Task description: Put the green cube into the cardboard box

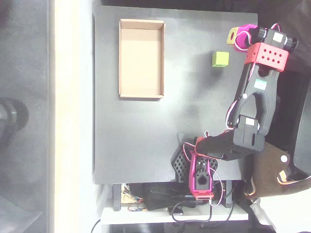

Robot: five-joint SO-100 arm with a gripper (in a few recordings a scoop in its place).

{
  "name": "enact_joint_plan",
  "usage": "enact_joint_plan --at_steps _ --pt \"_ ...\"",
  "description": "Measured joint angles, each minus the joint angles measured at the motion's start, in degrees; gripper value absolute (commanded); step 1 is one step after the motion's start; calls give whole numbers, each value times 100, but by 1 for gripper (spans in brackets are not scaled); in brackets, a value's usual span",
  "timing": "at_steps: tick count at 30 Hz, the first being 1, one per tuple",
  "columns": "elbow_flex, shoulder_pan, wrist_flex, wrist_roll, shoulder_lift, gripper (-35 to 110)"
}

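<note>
Overhead view: 1 cube, 1 tray, 1 arm on dark table (141, 141).
Small lime-green plain cube (220, 59) rests on table, just beside magenta gripper (236, 35), whose grip state cannot be told; shallow tan cardboard box (141, 58) lies well apart, left.

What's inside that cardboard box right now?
Nothing is visible inside the cardboard box, just its bare tan floor. The green cube sits on the black table, to the box's right in the overhead view. No part of the floor is covered.

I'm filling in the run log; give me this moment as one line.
green cube: on table, ungrasped | cardboard box: empty, left of cube | gripper: beside cube, upper right, jaws' state unclear | task: not done
</note>
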Motion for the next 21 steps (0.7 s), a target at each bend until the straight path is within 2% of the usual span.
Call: enact_joint_plan --at_steps 9,21 --pt "-26 -26 0 0 -211 32" --pt "-18 -53 0 0 -712 34"
